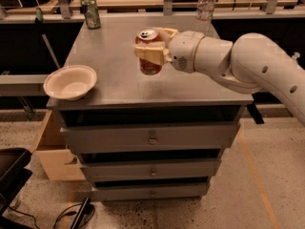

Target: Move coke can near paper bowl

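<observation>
Gripper (pixel 152 46) above cabinet (pixel 112 61) grips one coke can (pixel 150 67) (upright); one paper bowl (pixel 70 81).

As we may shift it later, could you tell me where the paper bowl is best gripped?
Probably pinch the paper bowl by its wide rim from above, on the side nearest the gripper: it lies shallow and upright at the cabinet corner. The gripper holds the coke can above the cabinet.

coke can (pixel 150 67): red, silver top, upright, clamped in gripper (pixel 155 44) above mid surface (pixel 119 82). paper bowl (pixel 70 81): off-white, front-left corner, well apart from can.
</observation>
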Motion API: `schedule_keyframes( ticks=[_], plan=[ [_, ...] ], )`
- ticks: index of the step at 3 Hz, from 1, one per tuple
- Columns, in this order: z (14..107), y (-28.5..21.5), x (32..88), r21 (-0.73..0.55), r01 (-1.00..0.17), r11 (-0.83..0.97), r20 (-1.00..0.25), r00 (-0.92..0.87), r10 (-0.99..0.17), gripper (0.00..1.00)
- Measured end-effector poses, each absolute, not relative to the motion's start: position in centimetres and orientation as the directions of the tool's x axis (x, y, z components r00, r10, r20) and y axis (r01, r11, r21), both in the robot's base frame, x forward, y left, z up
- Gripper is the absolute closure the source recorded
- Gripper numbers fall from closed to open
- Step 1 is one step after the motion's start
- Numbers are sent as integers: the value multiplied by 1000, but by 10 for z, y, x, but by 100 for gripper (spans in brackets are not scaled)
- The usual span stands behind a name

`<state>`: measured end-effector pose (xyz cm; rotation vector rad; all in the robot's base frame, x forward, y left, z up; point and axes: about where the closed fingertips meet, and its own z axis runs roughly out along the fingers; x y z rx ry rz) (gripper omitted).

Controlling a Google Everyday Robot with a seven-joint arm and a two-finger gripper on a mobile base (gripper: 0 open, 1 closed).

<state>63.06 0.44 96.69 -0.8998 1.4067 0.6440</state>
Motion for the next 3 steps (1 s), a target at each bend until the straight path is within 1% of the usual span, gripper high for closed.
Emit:
schedule_keyframes(
  ticks=[2,3],
  plan=[
    [940,54,612,-16,-888,460,-1000,11,-13,100],
    [930,72,610,3,-906,423,-1000,3,12,100]
  ],
)
